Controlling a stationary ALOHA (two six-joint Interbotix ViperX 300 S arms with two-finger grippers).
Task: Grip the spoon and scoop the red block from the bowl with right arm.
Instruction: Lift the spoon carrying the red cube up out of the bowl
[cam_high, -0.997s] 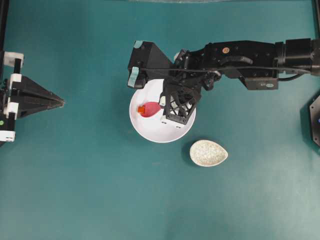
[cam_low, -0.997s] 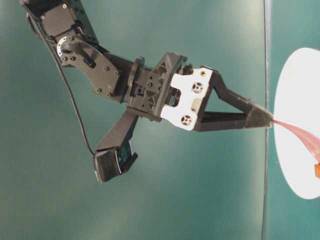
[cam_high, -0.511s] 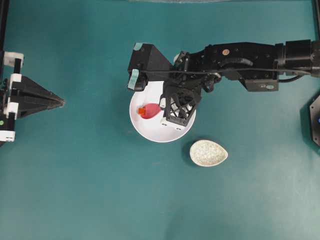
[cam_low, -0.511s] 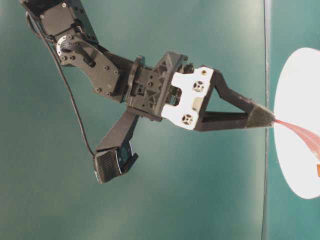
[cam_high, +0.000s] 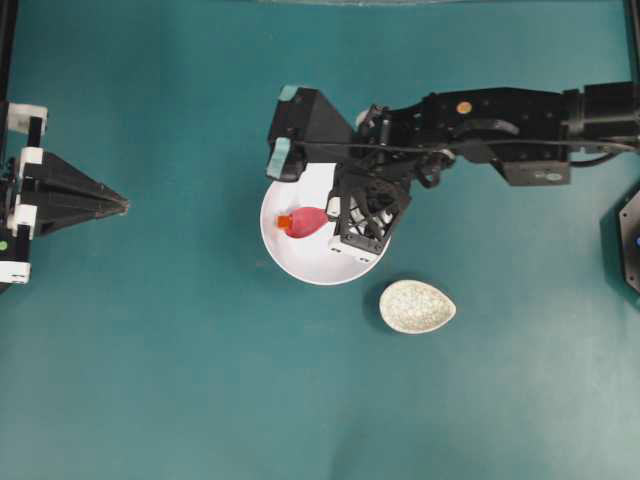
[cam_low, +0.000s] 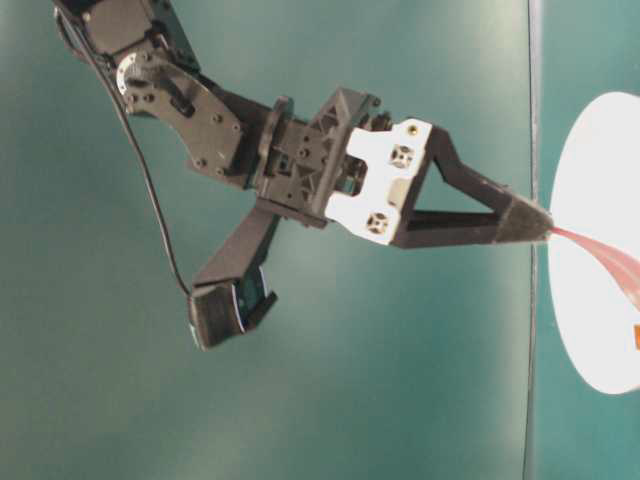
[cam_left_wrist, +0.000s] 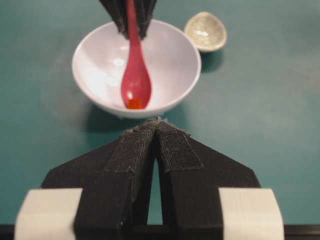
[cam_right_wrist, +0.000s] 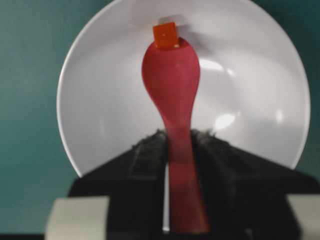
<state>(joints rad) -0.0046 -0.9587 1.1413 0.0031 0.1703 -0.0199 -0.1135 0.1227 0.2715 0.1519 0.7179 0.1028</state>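
Glossy pink-red spoon (cam_right_wrist: 172, 85) clamped by its handle in right tool (cam_right_wrist: 182, 150), scoop lowered inside round white bowl (cam_right_wrist: 100, 100). Tiny orange-red block (cam_right_wrist: 166, 35) touching scoop's tip. Left tool (cam_left_wrist: 156, 131) pressed closed, empty, well apart above teal surface (cam_high: 200, 380).

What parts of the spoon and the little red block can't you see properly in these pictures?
- Spoon handle end: hidden between the right gripper fingers in the right wrist view.
- Red block: whether it sits on the scoop tip or just against it is unclear in every view.
- Table-level view: the picture's right edge cuts off the bowl, the scoop and most of the block.
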